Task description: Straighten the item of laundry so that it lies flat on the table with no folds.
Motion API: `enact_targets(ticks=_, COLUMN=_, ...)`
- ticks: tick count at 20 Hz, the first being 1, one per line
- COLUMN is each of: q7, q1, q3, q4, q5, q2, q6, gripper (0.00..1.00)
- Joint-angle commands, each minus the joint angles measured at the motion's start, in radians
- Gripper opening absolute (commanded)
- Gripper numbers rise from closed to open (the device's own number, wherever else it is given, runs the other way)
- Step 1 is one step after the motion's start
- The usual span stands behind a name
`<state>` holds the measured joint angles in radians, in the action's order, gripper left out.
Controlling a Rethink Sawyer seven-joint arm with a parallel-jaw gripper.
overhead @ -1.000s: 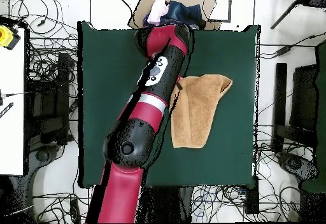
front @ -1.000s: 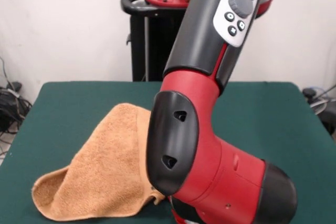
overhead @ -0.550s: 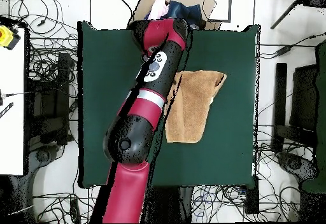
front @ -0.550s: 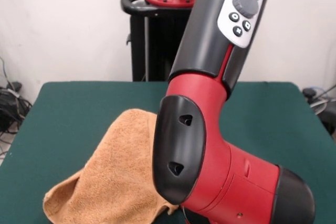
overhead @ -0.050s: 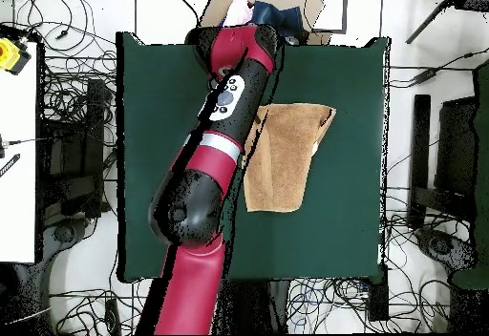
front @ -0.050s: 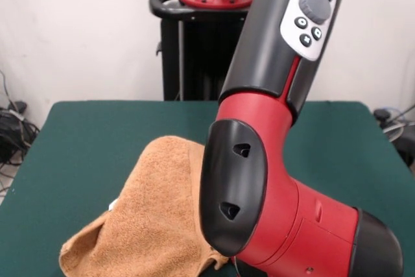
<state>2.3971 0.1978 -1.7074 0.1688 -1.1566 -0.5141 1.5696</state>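
- On my front feed I see a pale wall at the back, and the table (front @ -0.050s: 97,141) with its dark green cloth fills the lower part of the picture.
- At the left edge of that feed, cables (front @ -0.050s: 11,128) lie on the floor beside the table.
- The towel (front @ -0.050s: 146,225), orange-tan and fuzzy, lies left of centre at the table's near side; it is not flat. Its upper part is raised in a rounded hump against the arm, and its lower left corner curls up into a loose fold.
- From overhead, the towel (overhead @ -0.050s: 282,156) sits right of the table's middle as a broad piece, wider at the top end, with one top corner doubled over.
- The arm (front @ -0.050s: 279,160), red and black, takes up the centre and right of the front feed and covers the towel's right edge.
- A black pedestal (front @ -0.050s: 188,43) stands behind the table, just left of the arm.
- From overhead, the arm (overhead @ -0.050s: 215,151) runs diagonally up the table (overhead @ -0.050s: 344,84), with its far end close beside the towel's top left corner.
- I cannot see the gripper itself on either feed, so I cannot tell how the fingers stand or whether they hold the cloth.
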Motion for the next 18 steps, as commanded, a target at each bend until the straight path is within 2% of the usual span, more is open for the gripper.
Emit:
enact_targets(ticks=1, q7=0.233, q1=-0.024, q3=-0.088, q4=-0.051, q5=-0.098, q2=-0.091, q6=-0.064, gripper=0.0)
enact_targets(ticks=5, q7=0.235, q1=-0.027, q3=-0.089, q4=-0.049, q5=-0.091, q2=-0.098, q6=-0.085, gripper=0.0)
enact_targets(ticks=12, q7=0.221, q1=0.002, q3=-0.151, q4=-0.075, q5=-0.17, q2=-0.1, q6=-0.052, gripper=0.0)
enact_targets(ticks=17, q7=0.228, q1=-0.008, q3=-0.17, q4=-0.061, q5=-0.168, q2=-0.103, q6=-0.083, gripper=0.0)
enact_targets(ticks=18, q7=0.229, q1=-0.009, q3=-0.183, q4=-0.059, q5=-0.169, q2=-0.103, q6=-0.086, gripper=1.0)
